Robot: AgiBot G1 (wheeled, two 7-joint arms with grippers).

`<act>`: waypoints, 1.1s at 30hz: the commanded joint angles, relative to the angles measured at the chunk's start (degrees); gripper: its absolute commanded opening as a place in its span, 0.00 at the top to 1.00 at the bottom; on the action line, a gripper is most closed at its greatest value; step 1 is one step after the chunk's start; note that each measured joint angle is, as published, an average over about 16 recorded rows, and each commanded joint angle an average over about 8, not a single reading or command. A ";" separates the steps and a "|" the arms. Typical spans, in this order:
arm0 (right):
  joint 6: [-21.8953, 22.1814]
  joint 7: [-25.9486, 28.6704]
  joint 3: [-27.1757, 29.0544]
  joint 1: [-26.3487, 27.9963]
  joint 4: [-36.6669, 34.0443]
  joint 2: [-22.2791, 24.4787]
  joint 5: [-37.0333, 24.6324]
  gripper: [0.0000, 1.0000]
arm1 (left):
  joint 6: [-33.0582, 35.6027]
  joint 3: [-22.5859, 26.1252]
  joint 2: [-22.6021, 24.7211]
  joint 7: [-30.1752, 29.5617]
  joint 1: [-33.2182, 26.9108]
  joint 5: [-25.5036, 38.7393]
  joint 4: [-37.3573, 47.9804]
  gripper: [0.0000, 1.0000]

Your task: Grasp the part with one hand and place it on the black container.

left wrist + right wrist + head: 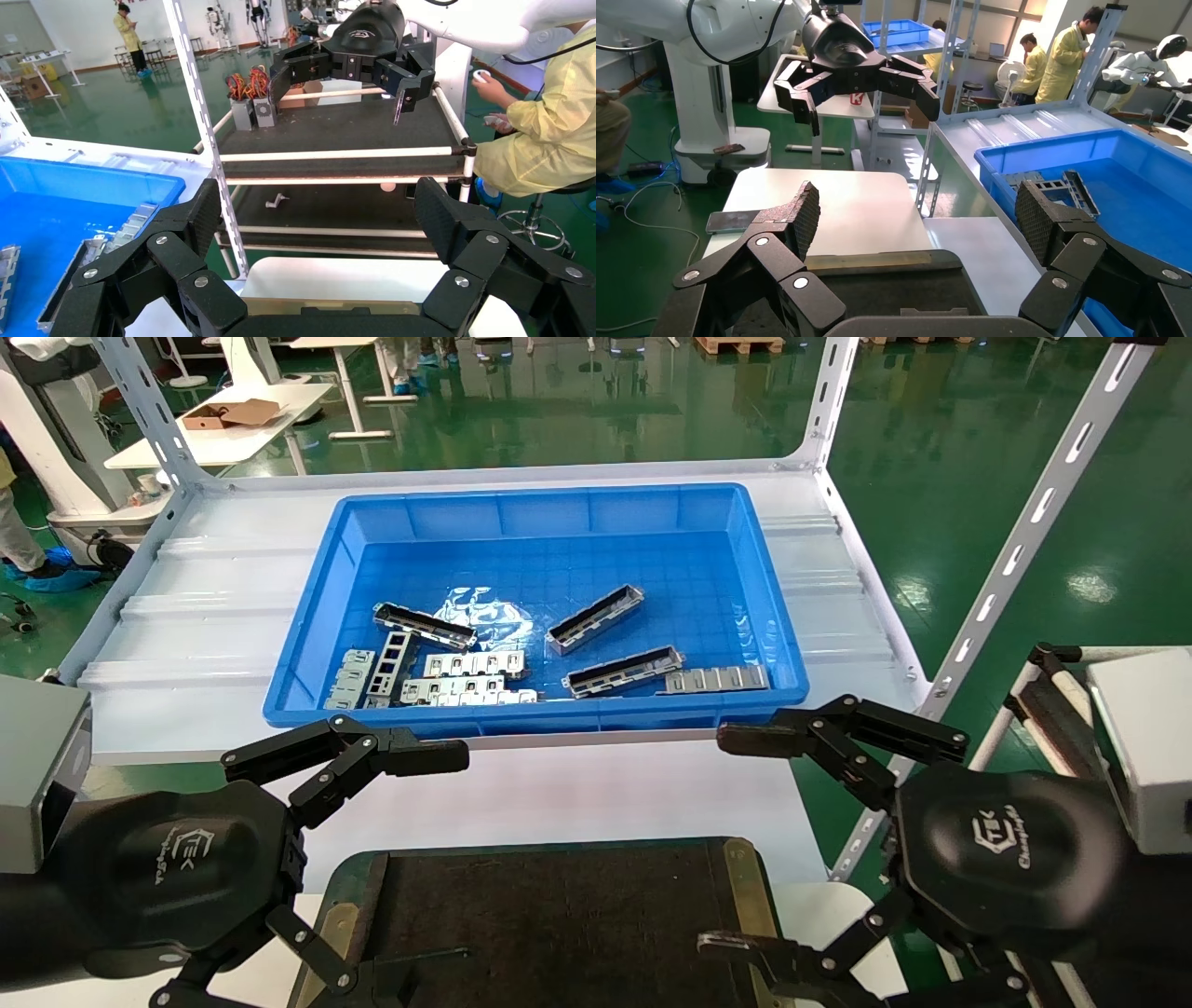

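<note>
Both tools hang low over the near edge of the scene, on either side of the black container (559,905), and neither holds anything. The left tool (372,868) has its fingers spread wide — one up by the blue bin's front wall, the other down at the container's near left corner. The right tool (745,840) is spread just as wide beside the container's right rim.

The parts lie in the blue bin (317,626) on the white worktop (186,617), beyond the container. One part (596,618) rests at a slant near the bin's middle, another (624,672) lies just in front of it, and a third (425,626) sits to the left — among flat silver plates (466,677) gathered along the bin's front.
</note>
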 commanded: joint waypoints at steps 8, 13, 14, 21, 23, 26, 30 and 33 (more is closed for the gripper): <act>0.00 0.00 0.00 0.00 0.00 0.00 0.00 0.00 | 0.01 0.00 0.00 0.00 0.00 0.00 -0.01 0.00; 0.00 0.00 0.00 0.00 0.00 0.00 0.00 0.00 | 0.01 0.00 0.00 -0.01 0.01 -0.01 0.00 0.00; 0.00 0.00 0.00 0.00 -0.01 0.00 0.00 0.00 | 0.02 0.00 0.00 -0.02 0.01 -0.01 0.00 0.00; -0.01 -0.01 -0.01 0.01 -0.02 0.00 0.00 0.00 | -0.29 0.06 0.09 -0.11 0.06 0.04 -0.01 0.00; -0.01 -0.01 -0.01 0.01 -0.02 0.00 0.00 0.00 | -0.50 0.06 0.14 -0.19 0.10 0.03 -0.10 0.00; -0.01 -0.01 -0.01 0.01 -0.02 0.00 0.00 0.00 | -1.09 0.08 0.32 -0.21 0.16 0.22 -0.25 0.00; -0.01 -0.01 -0.01 0.01 -0.03 0.00 0.00 0.00 | -2.62 0.32 1.00 -0.09 0.08 1.23 -0.41 0.00; -0.01 -0.01 -0.01 0.01 -0.03 0.00 0.00 0.00 | -4.58 0.75 2.03 0.22 -0.26 2.84 -0.30 0.00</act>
